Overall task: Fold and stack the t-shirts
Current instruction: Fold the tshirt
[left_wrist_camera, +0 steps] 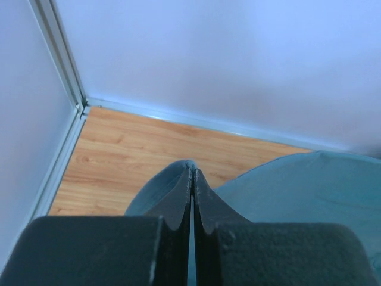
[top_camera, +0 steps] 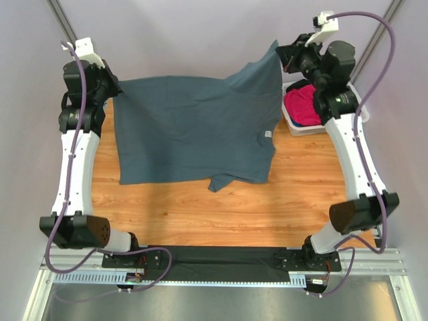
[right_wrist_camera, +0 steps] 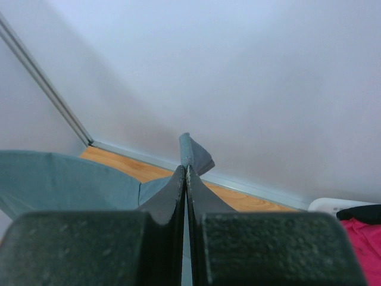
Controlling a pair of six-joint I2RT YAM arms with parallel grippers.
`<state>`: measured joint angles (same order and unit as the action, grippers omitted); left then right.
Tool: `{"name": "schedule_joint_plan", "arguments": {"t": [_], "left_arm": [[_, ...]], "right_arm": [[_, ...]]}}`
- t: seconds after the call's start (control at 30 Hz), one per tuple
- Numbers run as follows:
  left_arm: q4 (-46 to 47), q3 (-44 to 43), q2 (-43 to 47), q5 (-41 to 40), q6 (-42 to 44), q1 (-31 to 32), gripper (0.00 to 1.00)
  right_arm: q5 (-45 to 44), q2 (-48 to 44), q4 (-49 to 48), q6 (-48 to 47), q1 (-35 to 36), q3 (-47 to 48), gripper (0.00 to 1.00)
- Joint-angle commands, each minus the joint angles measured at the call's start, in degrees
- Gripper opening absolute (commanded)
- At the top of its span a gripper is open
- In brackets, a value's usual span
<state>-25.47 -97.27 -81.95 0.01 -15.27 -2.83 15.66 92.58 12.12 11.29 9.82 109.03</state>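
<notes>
The slate blue-grey t-shirt (top_camera: 194, 127) is stretched across the far half of the wooden table, its near part lying on the wood, with a small neck label (top_camera: 267, 134). My left gripper (top_camera: 115, 89) is shut on its far left corner (left_wrist_camera: 178, 173). My right gripper (top_camera: 284, 57) is shut on its far right corner (right_wrist_camera: 193, 152) and holds it raised. A magenta-pink t-shirt (top_camera: 302, 105) and a black one (top_camera: 299, 85) lie in the white basket (top_camera: 304, 128); they also show in the right wrist view (right_wrist_camera: 360, 241).
The basket stands at the far right, just under my right arm. A metal frame post (left_wrist_camera: 59, 71) and grey walls close the far corners. A black cloth strip (top_camera: 214, 255) lies between the arm bases at the near edge.
</notes>
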Motion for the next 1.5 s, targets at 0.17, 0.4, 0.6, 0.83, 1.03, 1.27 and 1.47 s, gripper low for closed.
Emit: {"name": "schedule_joint_plan", "arguments": {"t": [0.17,0.4,0.6,0.83,1.03,1.27,1.47], "left_arm": [[-6.2,3.7,16.8,3.1,0.9,-0.4,0.00],[-12.7,3.6,29.8,3.7,-0.1,-0.3,0.00],[-18.5,-1.5,38.5,0.9,0.5,0.5,0.00],[-24.4,-13.7,40.4,0.2,-0.1,0.5,0.00],[-30.8,-25.1,34.7,-0.8,-1.8,0.5,0.00],[-32.9,-27.0,29.0,-0.8,-3.6,0.5,0.00],[-31.4,-16.3,22.8,-5.5,-5.0,0.5,0.00]], "right_arm": [[1.4,-19.4,2.9,-3.1,0.0,-7.0,0.00],[1.4,-35.6,10.3,-2.4,1.2,-7.3,0.00],[1.8,-42.0,17.4,-3.8,1.2,-2.8,0.00],[3.3,-42.7,22.7,-3.6,0.9,5.7,0.00],[3.9,-40.0,24.4,-3.2,-1.2,13.6,0.00],[1.6,-34.0,25.2,-2.9,-4.3,13.6,0.00],[1.3,-27.8,20.1,-1.7,-4.3,0.6,0.00]]}}
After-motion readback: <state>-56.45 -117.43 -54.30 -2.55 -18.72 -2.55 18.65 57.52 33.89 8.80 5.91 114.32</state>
